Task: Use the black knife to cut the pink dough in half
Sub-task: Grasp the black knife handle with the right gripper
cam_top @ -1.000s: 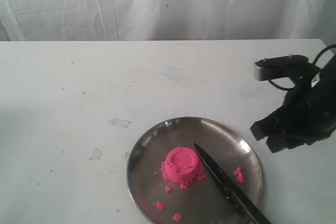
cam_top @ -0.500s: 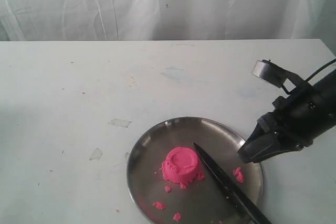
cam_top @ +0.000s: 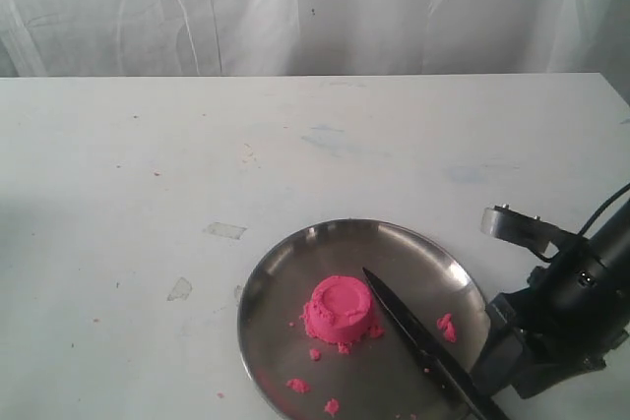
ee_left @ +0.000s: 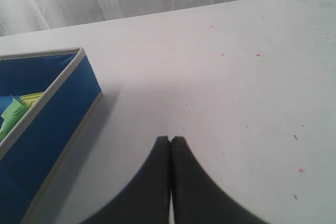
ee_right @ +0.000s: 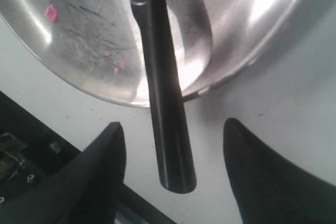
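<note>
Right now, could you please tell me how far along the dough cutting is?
Nothing is cut: the pink dough is one whole mound on the steel plate. In hand: the right gripper, open, straddles the handle of the black knife, which juts past the plate's rim. Left: grasp the handle, lift, and halve the mound. The left gripper is shut, near a blue box.

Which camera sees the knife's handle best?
The right wrist view: the handle of the black knife fills the middle, clear to its end. The exterior view shows the blade on the steel plate, the handle partly behind the right gripper. The left wrist view lacks it.
</note>
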`<state>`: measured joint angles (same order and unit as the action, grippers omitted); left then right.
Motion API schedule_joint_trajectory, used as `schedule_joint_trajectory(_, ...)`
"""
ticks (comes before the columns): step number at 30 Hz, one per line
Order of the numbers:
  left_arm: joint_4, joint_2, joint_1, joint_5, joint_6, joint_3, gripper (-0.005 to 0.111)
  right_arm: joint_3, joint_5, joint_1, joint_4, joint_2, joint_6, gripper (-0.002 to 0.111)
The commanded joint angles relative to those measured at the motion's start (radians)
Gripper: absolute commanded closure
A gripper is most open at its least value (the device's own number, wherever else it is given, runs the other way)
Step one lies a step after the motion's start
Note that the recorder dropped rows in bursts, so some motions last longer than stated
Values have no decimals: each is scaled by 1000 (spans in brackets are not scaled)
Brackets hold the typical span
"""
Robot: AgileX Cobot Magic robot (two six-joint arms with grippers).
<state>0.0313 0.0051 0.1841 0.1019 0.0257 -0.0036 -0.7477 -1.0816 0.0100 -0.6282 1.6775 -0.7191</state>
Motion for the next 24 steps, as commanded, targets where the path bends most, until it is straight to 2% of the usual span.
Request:
schedule_joint_trajectory(1,-1,-5,2,-3,0,4,107,9,-64,-5,-42,28,-12,55)
schedule_joint_trajectory(14,-1,-5,2,-3,0,4,107,40,-27,-5,-64,75,-44,56)
schedule_joint_trajectory(24,-1,-5,2,-3,0,4,107,40,-37,-5,-100,118,-66,62)
